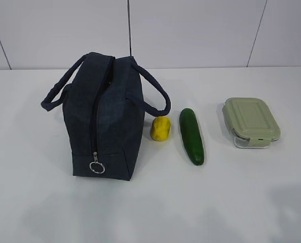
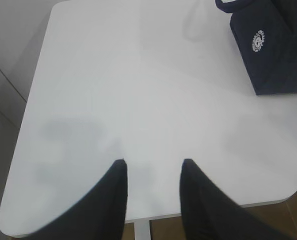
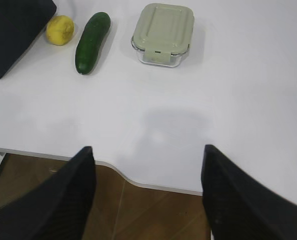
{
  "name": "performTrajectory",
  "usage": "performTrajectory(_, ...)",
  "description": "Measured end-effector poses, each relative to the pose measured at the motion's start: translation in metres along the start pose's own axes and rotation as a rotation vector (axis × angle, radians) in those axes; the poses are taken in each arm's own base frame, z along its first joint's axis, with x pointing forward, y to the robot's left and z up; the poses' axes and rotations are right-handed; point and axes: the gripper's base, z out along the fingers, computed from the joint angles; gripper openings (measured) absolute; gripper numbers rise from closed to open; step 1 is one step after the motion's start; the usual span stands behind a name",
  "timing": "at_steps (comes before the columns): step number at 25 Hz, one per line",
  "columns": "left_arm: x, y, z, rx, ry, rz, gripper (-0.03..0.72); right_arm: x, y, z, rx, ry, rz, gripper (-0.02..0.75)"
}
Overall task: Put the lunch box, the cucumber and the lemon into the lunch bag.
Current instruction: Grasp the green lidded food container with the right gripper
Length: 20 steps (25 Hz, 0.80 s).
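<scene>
Low in each wrist picture, the left gripper [image 2: 151, 172] is a little open and the right gripper [image 3: 148, 160] wide open; both hold nothing. Mid-frame in the outside picture, left to right: zipped lunch bag [image 1: 105, 119], lemon [image 1: 160, 128] just beside it, cucumber [image 1: 191, 135], lunch box [image 1: 251, 122].

On the table [image 1: 252, 202], left to right in the exterior view: lunch bag [image 1: 104, 119] standing upright, lemon [image 1: 160, 128] just beside the bag's right side, cucumber [image 1: 191, 135] lying lengthwise near the lemon, lunch box [image 1: 251, 122] apart at far right. All four rest directly on the tabletop; nothing lies on the box's lid.
</scene>
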Motion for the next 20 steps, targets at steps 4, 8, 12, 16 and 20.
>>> performTrajectory(4, 0.0, 0.0, 0.0, 0.0, 0.0, 0.0, 0.239, 0.0, 0.0, 0.0, 0.0, 0.0, 0.0, 0.494)
performTrajectory(8, 0.0, 0.0, 0.0, 0.0, 0.0, 0.0, 0.239, 0.0, 0.0, 0.0, 0.0, 0.0, 0.0, 0.494)
performTrajectory(12, 0.0, 0.0, 0.0, 0.0, 0.0, 0.0, 0.239, 0.0, 0.0, 0.0, 0.0, 0.0, 0.0, 0.494)
performTrajectory(16, 0.0, 0.0, 0.0, 0.0, 0.0, 0.0, 0.239, 0.0, 0.0, 0.0, 0.0, 0.0, 0.0, 0.494)
performTrajectory(20, 0.0, 0.0, 0.0, 0.0, 0.0, 0.0, 0.239, 0.0, 0.0, 0.0, 0.0, 0.0, 0.0, 0.494)
